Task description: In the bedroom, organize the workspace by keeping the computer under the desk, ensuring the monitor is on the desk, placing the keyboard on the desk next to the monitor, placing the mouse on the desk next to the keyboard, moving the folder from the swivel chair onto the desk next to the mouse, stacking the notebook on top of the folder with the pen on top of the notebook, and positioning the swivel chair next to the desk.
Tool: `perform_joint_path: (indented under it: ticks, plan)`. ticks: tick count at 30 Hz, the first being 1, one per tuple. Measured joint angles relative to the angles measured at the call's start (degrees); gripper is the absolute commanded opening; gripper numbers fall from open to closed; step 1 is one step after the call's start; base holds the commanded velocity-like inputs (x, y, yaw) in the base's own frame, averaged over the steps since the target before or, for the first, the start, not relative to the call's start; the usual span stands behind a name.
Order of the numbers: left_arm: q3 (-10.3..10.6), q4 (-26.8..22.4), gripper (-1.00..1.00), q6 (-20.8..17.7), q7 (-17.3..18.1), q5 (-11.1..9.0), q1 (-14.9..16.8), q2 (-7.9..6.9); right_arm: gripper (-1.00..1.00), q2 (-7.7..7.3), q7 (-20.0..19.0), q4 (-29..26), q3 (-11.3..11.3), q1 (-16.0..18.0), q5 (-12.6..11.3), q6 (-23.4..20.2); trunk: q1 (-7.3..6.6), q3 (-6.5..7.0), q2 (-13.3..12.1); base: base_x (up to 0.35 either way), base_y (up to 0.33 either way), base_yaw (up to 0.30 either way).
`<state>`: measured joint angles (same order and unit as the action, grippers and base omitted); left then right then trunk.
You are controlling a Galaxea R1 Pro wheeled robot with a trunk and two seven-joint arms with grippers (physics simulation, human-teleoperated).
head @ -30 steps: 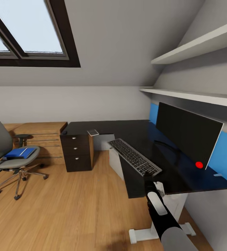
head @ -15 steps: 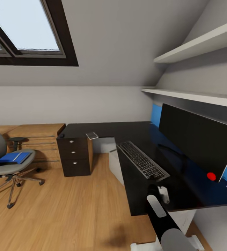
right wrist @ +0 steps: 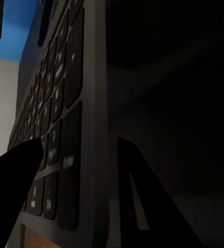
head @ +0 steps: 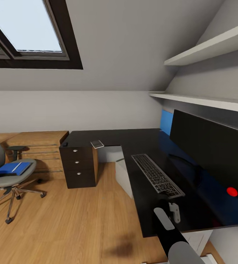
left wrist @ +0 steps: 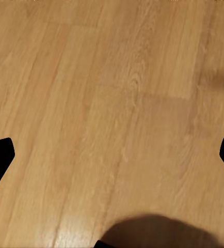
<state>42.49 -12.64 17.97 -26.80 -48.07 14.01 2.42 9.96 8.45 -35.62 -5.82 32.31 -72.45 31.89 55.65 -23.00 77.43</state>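
The keyboard (head: 157,178) lies lengthwise on the glossy black desk (head: 108,136), in front of the monitor (head: 210,150). My right gripper (head: 166,198) is at the keyboard's near end. In the right wrist view the right gripper (right wrist: 80,142) has its fingers (right wrist: 16,191) on either side of the keyboard (right wrist: 89,103) frame, shut on it. The swivel chair (head: 2,179) stands far left with the blue folder (head: 11,169) on its seat. A small flat notebook (head: 97,143) and a tiny dark mouse (head: 64,144) sit at the desk's far end. The grey computer (head: 122,172) stands under the desk. My left gripper (left wrist: 112,155) hangs open over the floor.
A black drawer unit (head: 78,167) with silver knobs sits under the desk's far end, and a light-wood chest (head: 38,146) stands beside it. White shelves (head: 203,101) run above the monitor. Wood floor (head: 71,216) lies between chair and desk.
The camera has shifted, so the chair sits further left in the picture. My right gripper has carried the keyboard further across the desk toward the monitor.
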Motion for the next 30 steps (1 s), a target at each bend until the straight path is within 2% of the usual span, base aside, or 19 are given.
perform_joint_path:
  ticks: [9,14,30]
  plan:
    - [-0.01,0.00,1.00,0.00,0.00,0.01,0.00,0.00,-1.00,-0.01,0.53,0.01,-0.05,0.00,-1.06,2.23,0.00,0.00,0.00,0.005,0.000,0.000]
    - [-0.01,0.00,1.00,0.00,0.00,-0.03,0.00,0.04,-1.00,-0.01,0.51,0.01,-0.04,0.00,-3.10,5.93,0.00,0.00,0.00,0.000,0.000,0.000]
    - [0.00,0.00,1.00,0.49,0.00,-0.01,0.00,-0.01,-1.00,0.00,0.48,-0.07,0.04,0.00,-3.97,7.14,0.00,0.00,0.00,0.000,0.000,0.000]
